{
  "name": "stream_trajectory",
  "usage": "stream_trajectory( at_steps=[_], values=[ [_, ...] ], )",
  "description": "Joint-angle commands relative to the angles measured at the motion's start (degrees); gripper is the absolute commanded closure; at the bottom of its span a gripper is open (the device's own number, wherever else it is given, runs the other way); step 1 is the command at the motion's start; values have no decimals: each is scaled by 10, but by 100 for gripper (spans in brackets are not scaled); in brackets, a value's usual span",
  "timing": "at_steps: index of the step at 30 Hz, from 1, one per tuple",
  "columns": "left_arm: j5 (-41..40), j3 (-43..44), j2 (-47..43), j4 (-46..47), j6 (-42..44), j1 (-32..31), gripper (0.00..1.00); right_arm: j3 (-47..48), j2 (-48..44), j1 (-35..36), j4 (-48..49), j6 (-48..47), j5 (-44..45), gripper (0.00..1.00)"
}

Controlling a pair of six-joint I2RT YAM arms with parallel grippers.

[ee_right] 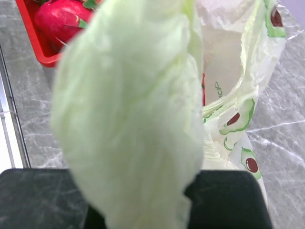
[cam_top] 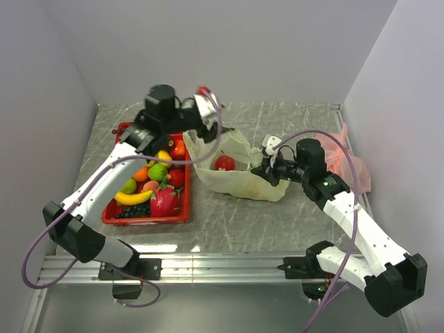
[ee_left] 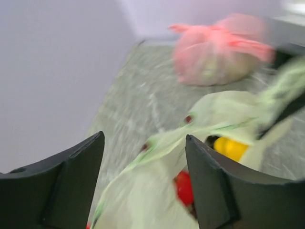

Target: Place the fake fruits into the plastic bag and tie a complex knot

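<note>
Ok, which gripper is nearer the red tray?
Left. The left gripper hovers open just past the red tray's far right corner; the right gripper is across the plastic bag, shut on its other side.

Item one — left arm (cam_top: 104,173): we carry its elbow out at nine o'clock from the base, forearm rising toward one o'clock. Its wrist is turned so the left gripper (cam_top: 205,104) points toward three o'clock, jaws standing well apart.

Item two — right arm (cam_top: 354,215): elbow at four o'clock from the base, forearm reaching toward eleven o'clock. The right gripper (cam_top: 266,162) points toward nine o'clock, jaws closed on a bunched fold of the plastic bag (ee_right: 133,119).
</note>
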Motion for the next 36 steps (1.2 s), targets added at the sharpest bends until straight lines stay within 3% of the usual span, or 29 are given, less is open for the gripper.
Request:
stream_trajectory(
  at_steps=[1, 5, 11, 19, 24, 36],
  values=[
    [-68, -9, -39, 17, -175, 58, 25, -2, -15, -5, 2, 20, -1, 100],
    [-109, -37, -33, -22, -296, 151, 16, 13, -8, -5, -5, 27, 2, 100],
    [-83, -123, -48, -13, -357, 222, 19, 28, 2, -7, -17, 34, 2, 100],
    [29, -216, -44, 105, -377, 227, 22, 49, 18, -9, -37, 30, 7, 100],
    [74, -218, -14, 173, -421, 227, 27, 62, 29, -10, -48, 31, 12, 100],
    [108, -251, -70, 191, -494, 227, 20, 78, 42, -12, -55, 41, 18, 100]
  ],
)
